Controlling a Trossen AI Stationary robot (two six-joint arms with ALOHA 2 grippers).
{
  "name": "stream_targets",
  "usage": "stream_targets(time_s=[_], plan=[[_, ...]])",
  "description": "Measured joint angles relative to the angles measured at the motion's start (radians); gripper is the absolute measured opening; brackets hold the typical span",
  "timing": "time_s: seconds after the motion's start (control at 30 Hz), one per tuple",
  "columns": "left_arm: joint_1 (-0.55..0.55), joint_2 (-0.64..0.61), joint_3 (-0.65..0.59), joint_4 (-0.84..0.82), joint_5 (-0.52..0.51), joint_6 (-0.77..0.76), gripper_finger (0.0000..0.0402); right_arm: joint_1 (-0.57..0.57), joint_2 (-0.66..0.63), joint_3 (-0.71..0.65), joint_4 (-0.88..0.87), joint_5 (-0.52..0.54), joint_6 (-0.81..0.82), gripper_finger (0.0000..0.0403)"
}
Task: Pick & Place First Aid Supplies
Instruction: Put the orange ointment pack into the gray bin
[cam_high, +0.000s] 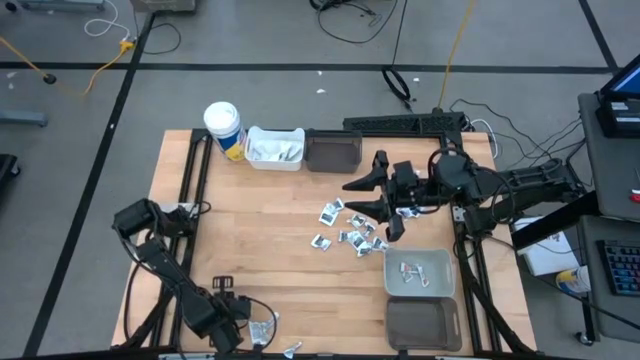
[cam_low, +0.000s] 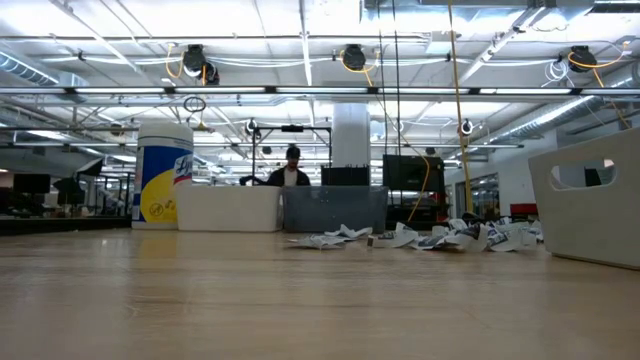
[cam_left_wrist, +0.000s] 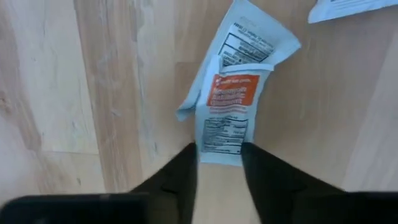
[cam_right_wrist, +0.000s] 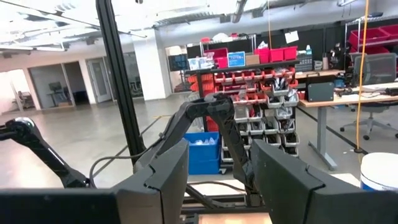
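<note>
My left gripper (cam_high: 248, 328) points down at the table's near edge, left of centre. Its open fingers stand on either side of the end of a pale blue packet with an orange label (cam_left_wrist: 227, 106), which lies flat and creased on the wood (cam_high: 263, 330). A second packet (cam_left_wrist: 348, 7) lies just beyond it. A heap of first aid packets (cam_high: 350, 228) lies at the table's middle. My right gripper (cam_high: 378, 197) hangs raised above that heap, pointing level toward the left, open and with nothing in it (cam_right_wrist: 217, 168). My left gripper comes from above, pointing down, and its fingers (cam_left_wrist: 184, 169) flank the packet's end (cam_left_wrist: 219, 155) across its width. The packet's edges reach both fingers, but I cannot tell whether they touch. The packet lies on the table.
A grey bin (cam_high: 447, 272) holding a few packets and a dark bin (cam_high: 423, 322) stand near the right edge. At the far side stand a white bin (cam_high: 275, 148), a dark bin (cam_high: 333, 150) and a white cup with a yellow band (cam_high: 224, 128). Another packet (cam_high: 290, 350) lies on the near edge.
</note>
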Motion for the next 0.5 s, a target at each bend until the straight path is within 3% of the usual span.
stream_targets(time_s=[0.2,0.5], plan=[[-0.001,0.001,-0.001,0.011,-0.004,-0.001,0.0013,0.0,0.0,0.0,0.042,0.0,-0.003,0.0171],[-0.004,-0.032,-0.004,0.013,-0.03,-0.034,0.0003,0.0,0.0,0.0,0.038,0.0,-0.009,0.0171]])
